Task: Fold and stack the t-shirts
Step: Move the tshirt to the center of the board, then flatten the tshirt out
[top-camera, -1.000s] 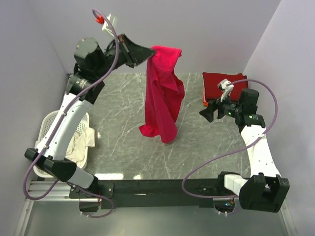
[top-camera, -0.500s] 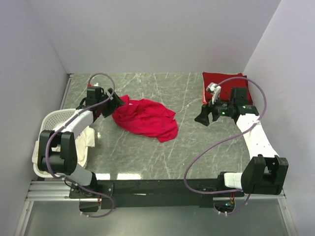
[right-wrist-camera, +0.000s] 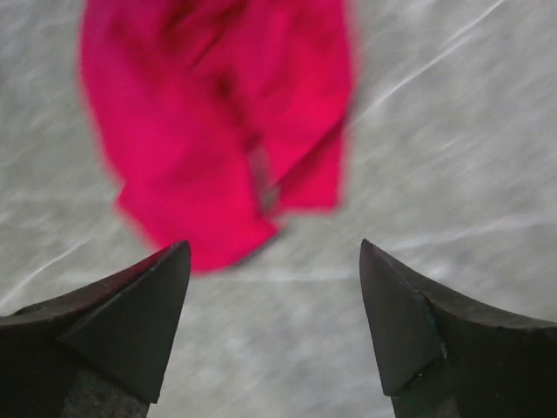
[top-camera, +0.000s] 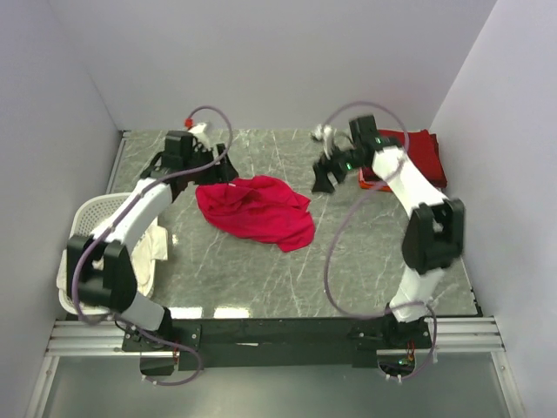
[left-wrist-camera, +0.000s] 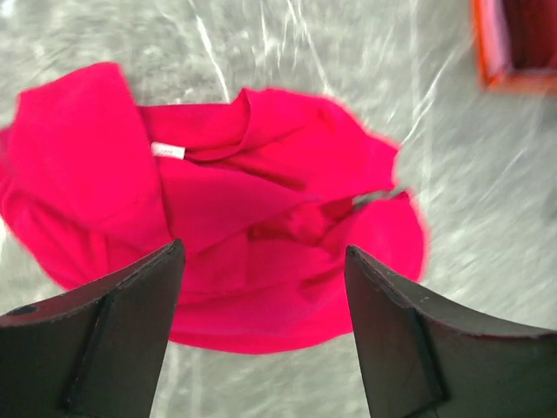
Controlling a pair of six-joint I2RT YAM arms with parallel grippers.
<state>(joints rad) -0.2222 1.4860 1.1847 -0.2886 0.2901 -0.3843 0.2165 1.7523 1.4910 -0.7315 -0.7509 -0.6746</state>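
Note:
A bright crimson t-shirt (top-camera: pixel 254 209) lies crumpled on the marble table, its collar label showing in the left wrist view (left-wrist-camera: pixel 261 200). My left gripper (top-camera: pixel 219 171) hovers open at the shirt's back-left edge, with nothing between its fingers (left-wrist-camera: pixel 263 252). Just off the shirt's back-right side, my right gripper (top-camera: pixel 323 179) also stands open and empty (right-wrist-camera: pixel 273 248), looking down on the shirt's edge (right-wrist-camera: pixel 218 131). A folded dark maroon t-shirt (top-camera: pixel 421 150) lies on an orange one (top-camera: pixel 369 182) at the back right.
A white slotted laundry basket (top-camera: pixel 85 217) stands at the left table edge, with cream cloth (top-camera: pixel 144 251) hanging out of it. Grey walls close in the back and both sides. The right arm stretches across in front of the folded stack.
The crimson shirt, held up by the left gripper a second ago, has dropped onto the table in a heap. The left gripper opened and came down low. The right arm swung left toward the shirt.

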